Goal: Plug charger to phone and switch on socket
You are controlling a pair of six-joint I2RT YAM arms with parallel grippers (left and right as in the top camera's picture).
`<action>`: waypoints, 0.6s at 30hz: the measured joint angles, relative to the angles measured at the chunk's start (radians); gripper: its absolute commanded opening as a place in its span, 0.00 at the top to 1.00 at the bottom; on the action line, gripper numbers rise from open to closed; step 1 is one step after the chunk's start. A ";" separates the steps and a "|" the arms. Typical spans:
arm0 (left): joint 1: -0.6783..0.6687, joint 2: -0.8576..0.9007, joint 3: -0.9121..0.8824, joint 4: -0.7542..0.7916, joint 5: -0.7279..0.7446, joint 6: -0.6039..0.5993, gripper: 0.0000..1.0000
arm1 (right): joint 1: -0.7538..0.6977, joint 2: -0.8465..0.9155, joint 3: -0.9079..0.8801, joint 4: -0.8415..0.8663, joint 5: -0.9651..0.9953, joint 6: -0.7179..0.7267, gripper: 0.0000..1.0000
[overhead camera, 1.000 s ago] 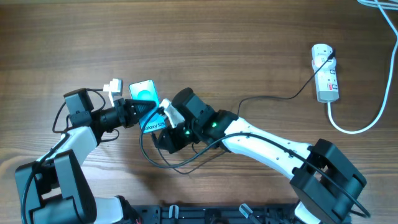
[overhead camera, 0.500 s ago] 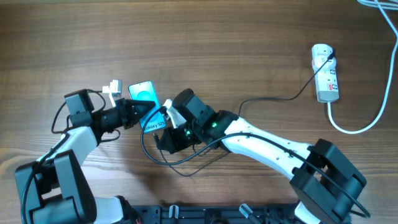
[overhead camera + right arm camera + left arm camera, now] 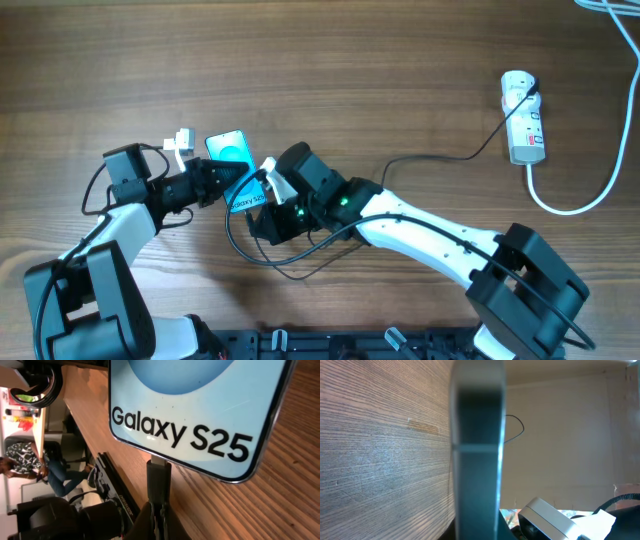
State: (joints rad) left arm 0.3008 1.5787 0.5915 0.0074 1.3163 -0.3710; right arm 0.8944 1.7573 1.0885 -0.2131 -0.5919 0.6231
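Now my left hand is clamped on the phone. My right hand pinches the charger by its plug tip, right at the phone's bottom edge. The tip points along the phone's long side. The socket lies far off to my right.

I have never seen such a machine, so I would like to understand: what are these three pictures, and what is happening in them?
These are two robot arms at a wooden table, each ending in a two-finger pincer. One picture looks down from above; the other two come from cameras on the wrists. The left pincer holds the phone. The right pincer grips the charger, its plug at the phone's lower edge. Far to the right lies the socket, with a white cable.
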 measured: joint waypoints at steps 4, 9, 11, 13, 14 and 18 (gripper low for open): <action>0.002 0.000 0.000 0.000 -0.009 0.000 0.95 | 0.002 0.000 -0.001 -0.003 0.025 -0.004 0.96; 0.002 0.000 0.000 -0.002 -0.010 0.000 0.94 | 0.002 0.000 -0.002 0.004 0.058 -0.007 0.96; 0.002 0.000 0.000 -0.001 -0.010 0.000 0.94 | 0.001 0.000 -0.002 0.004 0.066 -0.007 0.96; 0.002 0.000 0.000 -0.001 -0.010 0.000 0.94 | 0.002 0.000 -0.002 0.005 0.070 -0.007 0.96; 0.002 0.000 0.000 -0.001 -0.010 0.000 0.96 | 0.002 0.000 -0.002 0.005 0.070 -0.007 0.96; 0.002 0.000 0.000 -0.001 -0.010 0.000 0.96 | 0.002 0.000 -0.002 0.004 0.061 -0.007 0.96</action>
State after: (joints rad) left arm 0.3023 1.5787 0.5915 0.0063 1.3067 -0.3710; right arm 0.8959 1.7573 1.0866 -0.2092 -0.5308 0.6159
